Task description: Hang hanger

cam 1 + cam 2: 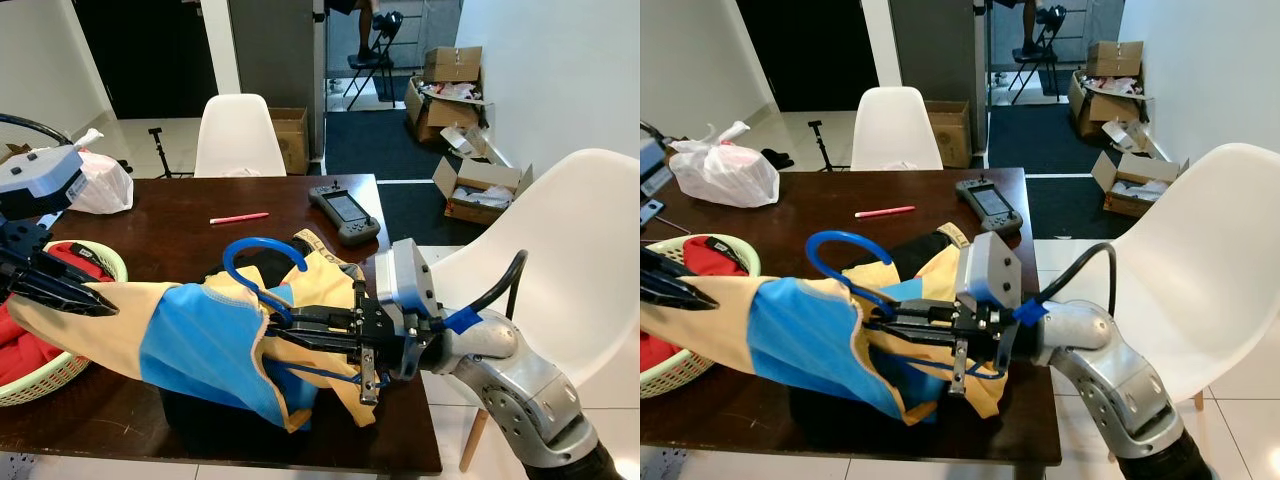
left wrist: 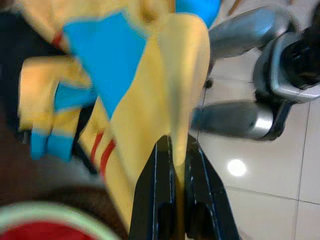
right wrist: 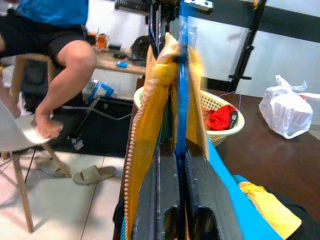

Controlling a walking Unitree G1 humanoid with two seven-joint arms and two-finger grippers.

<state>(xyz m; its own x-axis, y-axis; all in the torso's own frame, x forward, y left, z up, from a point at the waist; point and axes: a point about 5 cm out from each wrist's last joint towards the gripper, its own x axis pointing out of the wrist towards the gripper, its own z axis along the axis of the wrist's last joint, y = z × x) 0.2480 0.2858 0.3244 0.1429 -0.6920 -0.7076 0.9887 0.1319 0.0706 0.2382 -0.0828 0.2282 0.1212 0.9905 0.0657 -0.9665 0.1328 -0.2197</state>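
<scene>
Right gripper (image 1: 290,335) reaches in from the robot's right over the right edge of the dark table (image 1: 180,225), fingers closed tight on the blue hanger (image 1: 262,262) and the yellow and blue shirt (image 1: 200,335) bunched around it. The hanger's hook curls up above the fabric; its lower wire runs under the gripper. The shirt is stretched out above the table between the two grippers, over a black garment (image 1: 230,420) lying on the table.

Left gripper (image 1: 85,300) sits at the robot's left, fingers pinched shut on the yellow sleeve end. The left wrist view shows that pinch close up: yellow cloth squeezed between the two black fingers (image 2: 152,200), blurry, with the silver right arm (image 2: 250,45) beyond over the tiled floor.

The right wrist view shows what the head views don't: a seated person's bare leg (image 3: 65,75) and sandals (image 3: 92,174) on the floor past the table's near side, plus the hanger wire and shirt clamped edge-on.

Also on the table: a basket (image 1: 60,375) with red clothes beside the left gripper, a white plastic bag (image 1: 725,170), a pink pen (image 1: 238,217), a handheld controller (image 1: 345,212). White chairs stand at the far end (image 1: 238,135) and the right side (image 1: 560,260). Cardboard boxes (image 1: 452,65) against the far wall.
</scene>
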